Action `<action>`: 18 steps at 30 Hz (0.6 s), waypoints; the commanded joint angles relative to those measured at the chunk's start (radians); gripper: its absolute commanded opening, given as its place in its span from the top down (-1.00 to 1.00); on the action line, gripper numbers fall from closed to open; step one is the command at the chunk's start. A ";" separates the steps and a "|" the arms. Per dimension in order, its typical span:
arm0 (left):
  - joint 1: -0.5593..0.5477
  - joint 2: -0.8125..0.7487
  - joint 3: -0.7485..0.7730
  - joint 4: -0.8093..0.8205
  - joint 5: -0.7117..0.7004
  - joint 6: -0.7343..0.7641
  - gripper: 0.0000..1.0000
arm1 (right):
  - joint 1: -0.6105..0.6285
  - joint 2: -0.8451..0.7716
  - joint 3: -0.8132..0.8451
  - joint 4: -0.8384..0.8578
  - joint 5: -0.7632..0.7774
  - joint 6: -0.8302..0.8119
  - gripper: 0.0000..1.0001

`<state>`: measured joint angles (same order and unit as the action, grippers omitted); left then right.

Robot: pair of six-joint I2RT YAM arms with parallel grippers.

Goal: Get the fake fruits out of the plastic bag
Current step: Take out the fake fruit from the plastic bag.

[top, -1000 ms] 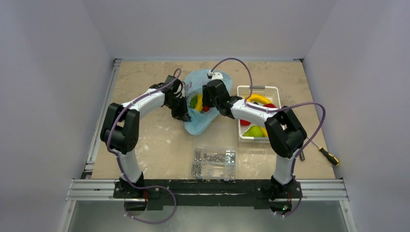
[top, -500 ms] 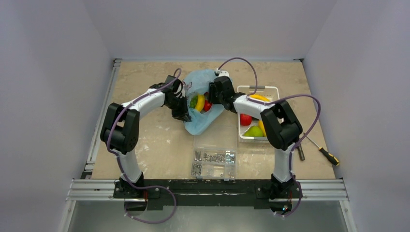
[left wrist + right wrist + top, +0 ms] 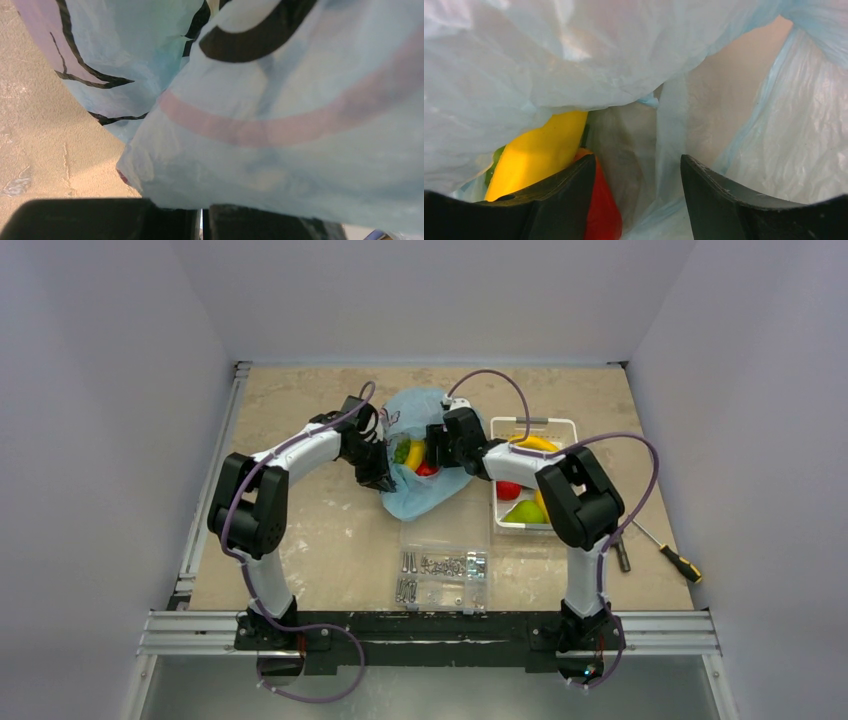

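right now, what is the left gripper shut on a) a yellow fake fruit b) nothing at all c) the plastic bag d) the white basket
c: the left wrist view shows the left gripper closed, fingers together, with the plastic bag pinched at their tips.

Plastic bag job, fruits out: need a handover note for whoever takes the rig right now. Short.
Left tool: shut on the plastic bag at its left edge.
Right tool: open, inside the bag mouth, holding nothing; a fold of bag film sits between its fingers.
In the bag: yellow fruit, red fruit right against one finger of the right tool, and a green fruit.
Done: several fruits lie in the white basket to the right of the bag.
Left: those three in the bag; the red one looks like the nearest pick.
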<state>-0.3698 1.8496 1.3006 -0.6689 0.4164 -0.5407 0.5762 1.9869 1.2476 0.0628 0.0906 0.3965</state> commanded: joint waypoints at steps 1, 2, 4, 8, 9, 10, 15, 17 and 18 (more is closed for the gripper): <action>-0.009 -0.006 0.038 0.009 0.021 -0.011 1.00 | 0.028 -0.109 0.045 -0.060 0.063 -0.057 -0.26; -0.010 -0.006 0.039 0.010 0.024 -0.013 1.00 | 0.039 -0.132 0.045 -0.061 0.072 -0.065 -0.28; -0.009 -0.003 0.040 0.012 0.028 -0.015 1.00 | 0.054 -0.165 0.039 -0.061 0.061 -0.072 -0.28; -0.009 -0.007 0.039 0.011 0.028 -0.016 1.00 | 0.064 -0.172 0.014 -0.045 -0.019 -0.040 -0.08; -0.009 -0.007 0.039 0.011 0.027 -0.015 1.00 | 0.066 -0.167 0.010 -0.040 -0.026 -0.034 -0.05; -0.009 -0.008 0.039 0.009 0.025 -0.014 1.00 | 0.066 -0.159 0.007 -0.038 -0.029 -0.030 -0.03; -0.010 -0.007 0.037 0.009 0.022 -0.013 1.00 | 0.068 -0.124 -0.010 -0.020 -0.030 -0.034 0.02; -0.011 -0.006 0.037 0.009 0.025 -0.014 1.00 | 0.069 -0.108 -0.008 -0.022 -0.020 -0.045 0.02; -0.011 -0.007 0.037 0.008 0.026 -0.013 1.00 | 0.070 -0.097 -0.006 -0.027 -0.016 -0.052 0.01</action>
<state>-0.3737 1.8496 1.3048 -0.6689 0.4229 -0.5407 0.6468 1.8706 1.2427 0.0219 0.0765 0.3614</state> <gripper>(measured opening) 0.008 0.492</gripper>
